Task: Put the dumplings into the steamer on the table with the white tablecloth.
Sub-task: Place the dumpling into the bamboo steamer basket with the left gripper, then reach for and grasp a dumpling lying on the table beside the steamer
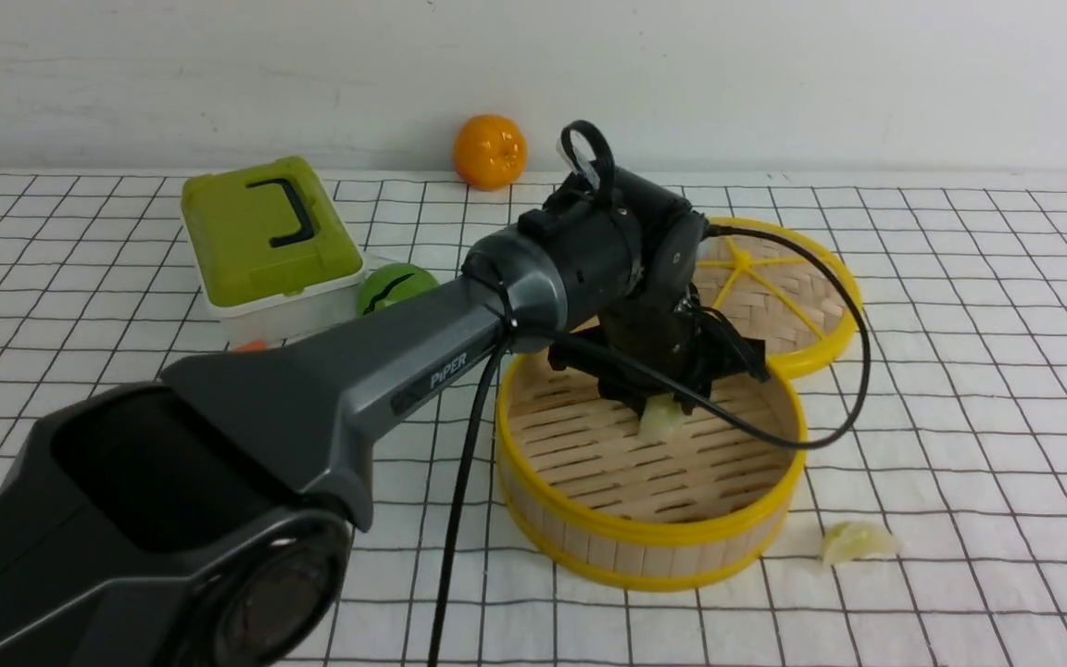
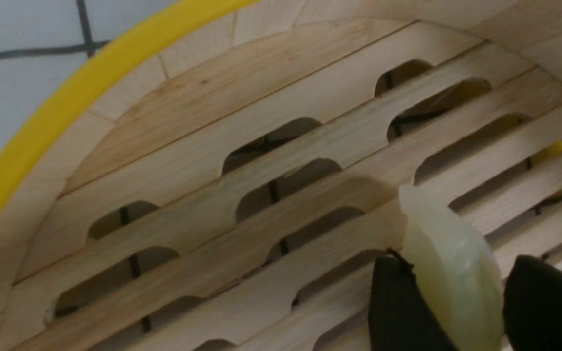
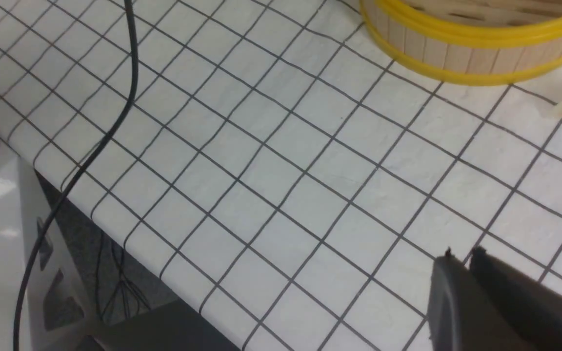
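Downward, left arm (image 1: 357,371) outstretched; left gripper (image 2: 459,302) pinching dumpling (image 2: 449,253) inside steamer (image 1: 645,542).

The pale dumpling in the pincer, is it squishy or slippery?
Probably soft: the pale translucent crescent dumpling looks rubbery and glossy, so maybe slippery. Likely light, since the left pincer holds it with just its tips. Its flattish crescent shape shouldn't roll.

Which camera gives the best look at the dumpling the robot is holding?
The left wrist view: the held dumpling is close up, pinched by the left gripper over the steamer slats. The front view shows only a small pale lump. The right wrist view misses it.
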